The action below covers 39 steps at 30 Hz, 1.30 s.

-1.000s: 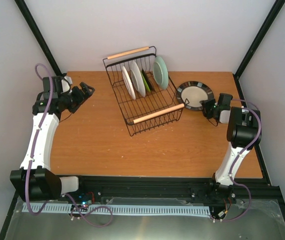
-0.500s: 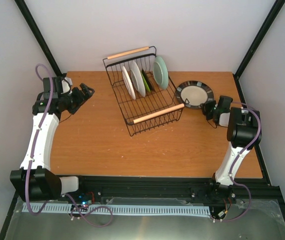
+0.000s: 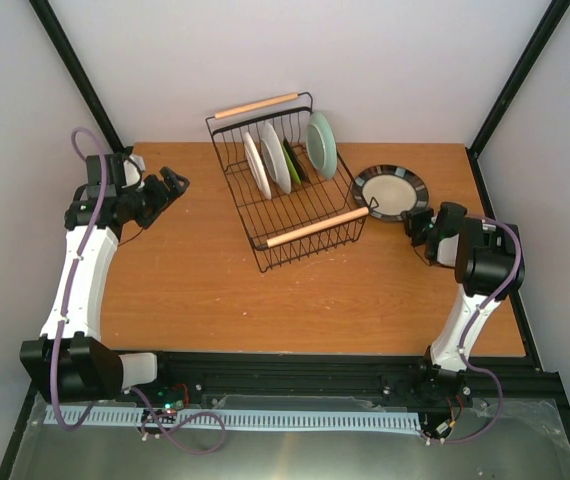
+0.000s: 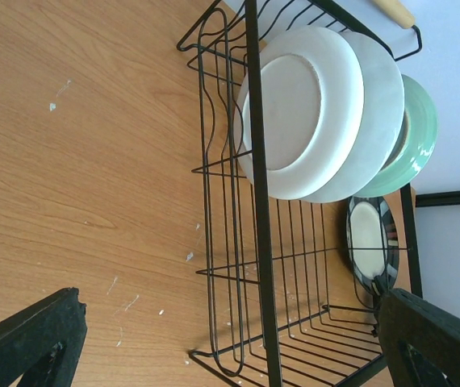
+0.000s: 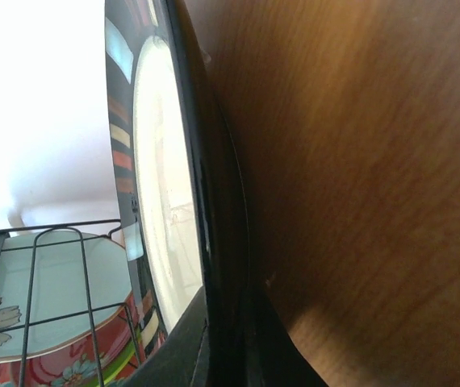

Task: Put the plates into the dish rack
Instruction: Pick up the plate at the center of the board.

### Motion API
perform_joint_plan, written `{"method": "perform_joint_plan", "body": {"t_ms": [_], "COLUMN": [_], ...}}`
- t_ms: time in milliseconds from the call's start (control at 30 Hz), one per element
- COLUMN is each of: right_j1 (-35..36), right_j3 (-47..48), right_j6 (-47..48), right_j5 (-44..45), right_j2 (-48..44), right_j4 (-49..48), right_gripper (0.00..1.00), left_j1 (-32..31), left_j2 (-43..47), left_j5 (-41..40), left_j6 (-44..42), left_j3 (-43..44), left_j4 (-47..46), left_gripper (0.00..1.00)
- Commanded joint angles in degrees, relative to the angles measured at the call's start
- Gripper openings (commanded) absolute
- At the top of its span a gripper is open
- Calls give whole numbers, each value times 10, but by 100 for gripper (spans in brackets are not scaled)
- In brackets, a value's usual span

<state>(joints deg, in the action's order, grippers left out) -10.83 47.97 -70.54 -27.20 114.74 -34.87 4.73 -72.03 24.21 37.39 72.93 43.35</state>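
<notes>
On the table [image 3: 195, 280], the dish rack [image 3: 300, 225] is loaded with several plates [image 3: 273, 160] stood upright — most is judged done. One black-rimmed plate [image 3: 390, 190] lies just right of it, its rim pinched by the right gripper [image 3: 417, 223] — the left gripper [image 3: 177, 182] is spread wide, well apart.

I've got an orange-brown wooden table [image 3: 215, 290] with small white flecks, plain white walls [image 3: 385, 60] behind and beside the table, black frame posts [image 3: 75, 70] rising off its back corners, a black rail [image 3: 295, 365] along its near edge, and grey sheet metal [image 3: 315, 455] beyond that edge.
</notes>
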Motion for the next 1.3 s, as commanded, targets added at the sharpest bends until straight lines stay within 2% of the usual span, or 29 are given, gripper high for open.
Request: {"method": "perform_joint_plan", "body": {"t_ms": [0,233,500,1000,1267], "right_j1": [-17,-32,-40,-46,-44], "right_j3": [-31,-34,-1,103,159], "right_j6": [-24,-55,-52,8,68], "right_j5": [-20,-47,-41,-54,-74], "right_j2": [-3,-11,-49,-119,-169], "right_j4": [-51,-151,-158,-85,-12], "right_gripper": [3,3,3,3,3], "left_j1": [-1,-1,-2,-5,-62], "left_j2": [5,3,-1,-32,-105], "left_j5": [5,10,25,53,34], "left_j6": [-20,-27,-28,-31,-61], "left_j3": [22,26,33,126,233], "left_j4": [-4,-5,-19,-5,35], "left_gripper": [100,100,100,100,99]}}
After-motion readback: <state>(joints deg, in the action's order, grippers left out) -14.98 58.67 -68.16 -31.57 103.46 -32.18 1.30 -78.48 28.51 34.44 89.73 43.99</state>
